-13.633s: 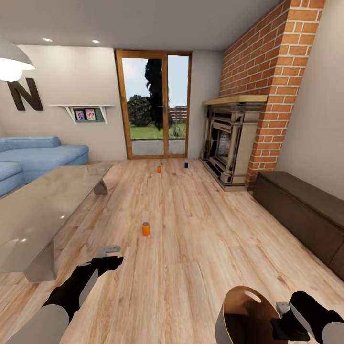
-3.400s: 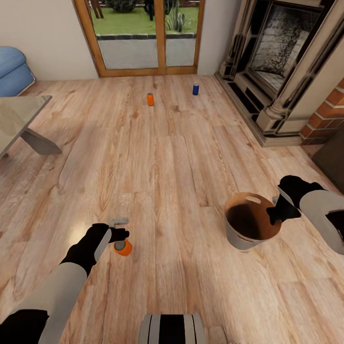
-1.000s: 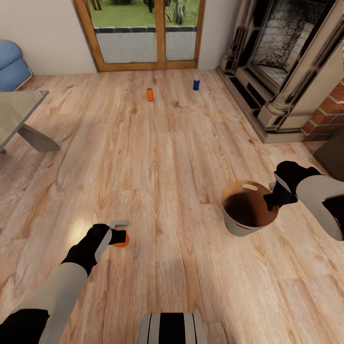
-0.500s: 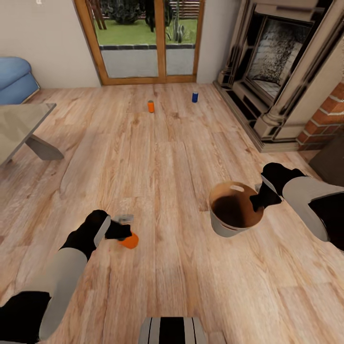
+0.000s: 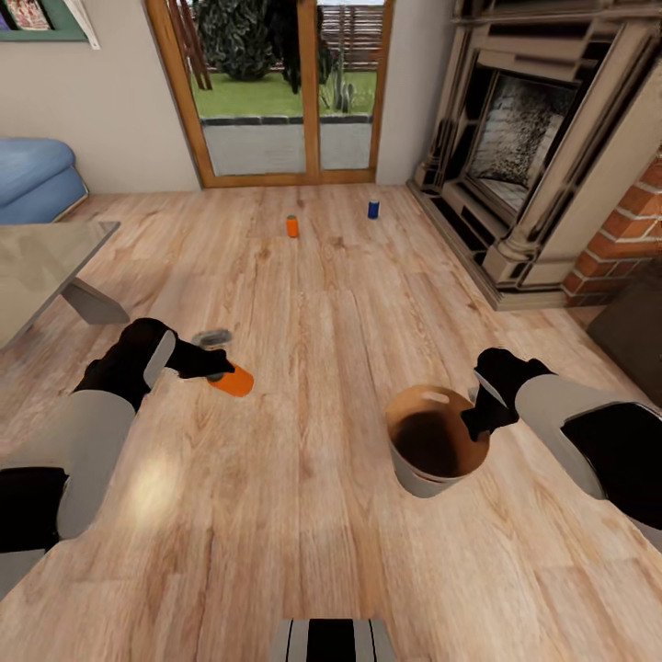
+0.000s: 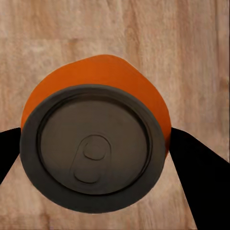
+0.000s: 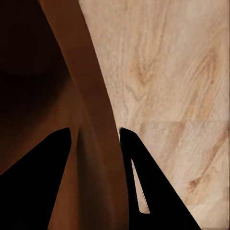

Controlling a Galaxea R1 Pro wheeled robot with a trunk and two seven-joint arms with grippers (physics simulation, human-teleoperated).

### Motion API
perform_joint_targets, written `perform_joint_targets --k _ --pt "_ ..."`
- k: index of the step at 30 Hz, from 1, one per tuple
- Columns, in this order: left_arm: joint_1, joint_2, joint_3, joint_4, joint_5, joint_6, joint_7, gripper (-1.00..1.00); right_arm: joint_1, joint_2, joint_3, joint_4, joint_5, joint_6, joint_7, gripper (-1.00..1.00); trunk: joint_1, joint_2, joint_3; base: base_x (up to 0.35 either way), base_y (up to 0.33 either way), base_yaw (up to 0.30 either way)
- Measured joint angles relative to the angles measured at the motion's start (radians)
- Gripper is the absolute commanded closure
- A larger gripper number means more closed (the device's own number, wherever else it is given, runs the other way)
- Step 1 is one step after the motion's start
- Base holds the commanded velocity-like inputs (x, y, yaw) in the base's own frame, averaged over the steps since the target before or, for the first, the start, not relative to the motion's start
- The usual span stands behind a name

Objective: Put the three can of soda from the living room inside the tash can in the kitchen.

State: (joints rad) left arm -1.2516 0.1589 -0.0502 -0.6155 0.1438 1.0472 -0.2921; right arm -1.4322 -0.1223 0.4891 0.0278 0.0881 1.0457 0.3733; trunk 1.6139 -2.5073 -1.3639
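My left gripper (image 5: 219, 366) is shut on an orange soda can (image 5: 231, 380), held tilted above the wood floor at the left. The left wrist view looks straight at that can's dark top (image 6: 93, 151) between both black fingers (image 6: 199, 175). My right gripper (image 5: 478, 411) is shut on the rim of the trash can (image 5: 432, 443), a light grey bin with a glossy brown inside. Its rim wall (image 7: 93, 158) runs between my right fingers. A second orange can (image 5: 291, 226) and a dark blue can (image 5: 373, 210) stand on the floor near the glass doors.
A glass-topped coffee table (image 5: 41, 276) stands at the left, with the blue sofa (image 5: 37, 188) behind it. The dark fireplace (image 5: 515, 147) and red brick (image 5: 625, 239) fill the right. Wood-framed glass doors (image 5: 280, 92) lie straight ahead. A dark low cabinet (image 5: 634, 336) sits at the far right.
My left gripper has carried the orange can forward and slightly to the left. The right arm has drawn the bin nearer. The head view has tilted upward.
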Motion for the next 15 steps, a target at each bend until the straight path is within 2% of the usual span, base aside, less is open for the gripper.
perform_joint_targets --k 1,2,3,4,6,8,9,10,11,12,15 --pt "-0.024 0.003 -0.012 0.024 0.004 0.0 -0.043 1.0 0.007 0.009 0.008 0.0 0.007 -0.001 -0.001 1.0 0.0 0.0 0.004 0.0 0.0 0.0" --pt "-0.048 0.005 -0.04 0.055 0.004 0.0 -0.097 1.0 0.012 0.02 0.01 0.0 0.013 -0.002 -0.001 1.0 -0.001 0.0 0.008 0.0 0.0 0.0" --pt "-0.06 0.005 -0.06 0.072 0.0 0.0 -0.129 1.0 0.014 0.026 0.003 -0.001 0.007 -0.002 -0.001 1.0 -0.001 0.001 0.012 0.0 0.0 0.0" --pt "-0.079 0.006 -0.105 0.099 0.005 0.0 -0.198 1.0 0.019 0.037 -0.002 -0.001 0.001 -0.001 0.0 1.0 -0.002 0.001 0.015 0.0 0.0 0.0" --pt "-0.094 0.007 -0.156 0.118 -0.002 0.0 -0.276 1.0 0.022 0.047 -0.026 -0.003 -0.017 0.001 0.0 1.0 -0.003 0.001 0.023 0.0 0.0 0.0" --pt "-0.113 0.003 -0.254 0.138 0.005 0.0 -0.429 1.0 0.027 0.063 -0.025 -0.003 -0.018 0.001 0.0 1.0 -0.004 0.002 0.031 0.0 0.0 0.0" --pt "-0.119 0.002 -0.281 0.141 -0.003 0.0 -0.462 1.0 0.027 0.066 -0.022 -0.003 -0.013 0.001 0.0 1.0 -0.004 0.002 0.035 0.0 0.0 0.0" --pt "-0.133 0.0 -0.33 0.145 0.001 0.0 -0.516 1.0 0.029 0.072 -0.012 -0.003 -0.006 0.0 0.001 1.0 -0.005 0.002 0.039 0.0 0.0 0.0" --pt "-0.142 -0.001 -0.356 0.147 -0.002 0.0 -0.545 1.0 0.03 0.075 -0.006 -0.003 0.0 -0.001 0.0 1.0 -0.005 0.003 0.043 0.0 0.0 0.0" --pt "-0.168 -0.002 -0.417 0.151 0.004 0.0 -0.632 1.0 0.034 0.086 0.006 -0.002 0.009 -0.002 0.0 1.0 -0.005 0.003 0.046 0.0 0.0 0.0" --pt "-0.197 -0.003 -0.457 0.153 -0.004 0.0 -0.714 1.0 0.038 0.099 -0.007 -0.003 -0.001 -0.001 0.001 1.0 -0.007 0.003 0.058 0.0 0.0 0.0"
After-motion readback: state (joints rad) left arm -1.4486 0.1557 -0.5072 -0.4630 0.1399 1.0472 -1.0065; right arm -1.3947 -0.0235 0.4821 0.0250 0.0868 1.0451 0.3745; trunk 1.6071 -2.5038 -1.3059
